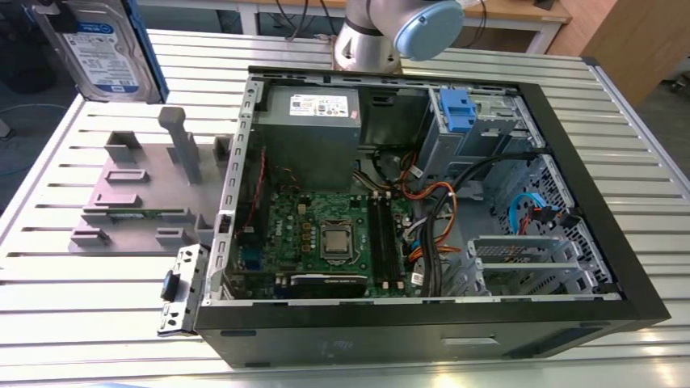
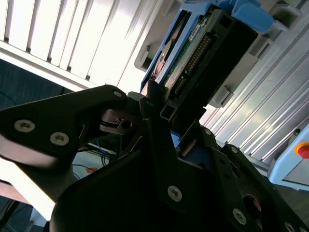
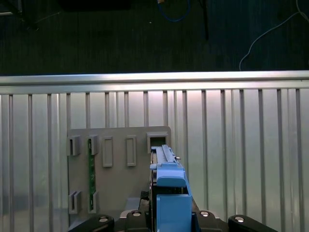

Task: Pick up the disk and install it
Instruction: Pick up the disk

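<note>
The disk (image 1: 103,48), silver-grey with a white-and-blue label and a blue carrier, hangs upright above the table's far corner at the exterior view's left. It is off the grey stand (image 1: 151,190) and outside the open computer case (image 1: 603,202). In the second wrist view my gripper (image 2: 161,104) is shut on one end of the disk (image 2: 203,48), its black fingers (image 2: 147,96) pressing the disk's sides. The first wrist view looks along the disk's edge and blue carrier (image 3: 169,193), with the gripper (image 3: 169,215) clamped around it. The stand (image 3: 120,164) lies below.
Inside the case are a grey power supply box (image 1: 313,121), a silver drive cage with a blue tab (image 1: 458,109), a motherboard (image 1: 323,238) and loose cables (image 1: 431,218). The arm's base (image 1: 372,44) stands behind the case. The ribbed metal table (image 1: 97,307) ends close to the stand.
</note>
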Action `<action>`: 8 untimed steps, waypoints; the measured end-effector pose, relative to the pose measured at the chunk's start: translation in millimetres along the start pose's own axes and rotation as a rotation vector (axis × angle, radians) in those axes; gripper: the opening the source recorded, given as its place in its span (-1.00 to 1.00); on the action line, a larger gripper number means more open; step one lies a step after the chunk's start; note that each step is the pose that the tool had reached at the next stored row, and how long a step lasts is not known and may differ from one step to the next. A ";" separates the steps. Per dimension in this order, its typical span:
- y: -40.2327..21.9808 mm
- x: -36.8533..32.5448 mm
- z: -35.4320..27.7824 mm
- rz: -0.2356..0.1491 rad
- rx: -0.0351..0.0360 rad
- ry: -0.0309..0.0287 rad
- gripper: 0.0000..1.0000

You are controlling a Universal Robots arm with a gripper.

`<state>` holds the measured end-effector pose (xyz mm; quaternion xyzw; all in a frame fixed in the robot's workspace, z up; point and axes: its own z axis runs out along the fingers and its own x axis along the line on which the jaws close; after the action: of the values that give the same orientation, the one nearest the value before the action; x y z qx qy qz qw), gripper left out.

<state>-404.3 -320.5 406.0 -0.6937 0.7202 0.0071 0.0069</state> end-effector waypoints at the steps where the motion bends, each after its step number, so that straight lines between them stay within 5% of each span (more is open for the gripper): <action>1: 0.0 0.0 -0.2 0.000 0.0000 0.0000 -0.27; 8: 0.0 0.0 -1.8 0.000 0.0000 0.0000 -0.27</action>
<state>-404.3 -320.5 407.9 -0.6936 0.7202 0.0070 0.0069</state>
